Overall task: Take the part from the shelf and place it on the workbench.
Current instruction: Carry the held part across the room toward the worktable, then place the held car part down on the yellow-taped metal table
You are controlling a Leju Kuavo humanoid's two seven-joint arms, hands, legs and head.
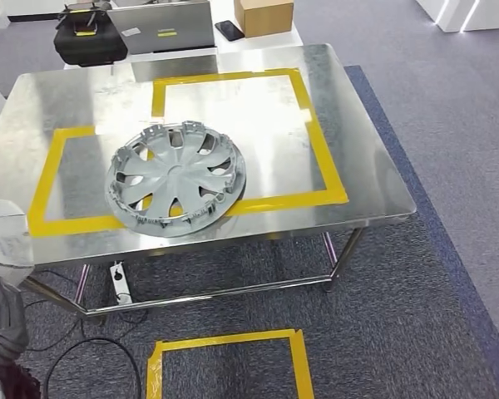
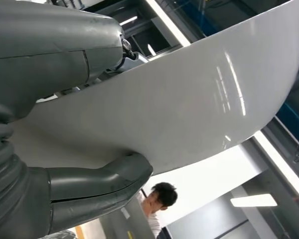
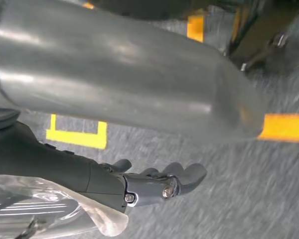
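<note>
Bright, even overhead lighting. Steel workbench (image 1: 373,179) shows broad white glare w/ soft reflections; faint shadow under hubcap (image 1: 175,177). Left wrist view: streak highlights on white panel (image 2: 201,99) just beyond left hand (image 2: 84,189). Right wrist view motion-blurred; carpet (image 3: 223,199) smeared.

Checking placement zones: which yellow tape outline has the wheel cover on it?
The yellow tape outline on the steel workbench; the silver plastic wheel cover overlaps its near edge.

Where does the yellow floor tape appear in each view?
Head view: yellow floor tape at low centre, on the grey carpet before the workbench.
Left wrist view: not in it.
Right wrist view: tape beyond the right robot hand.
Shared landmark: the grey carpet, in the head and right wrist views.
</note>
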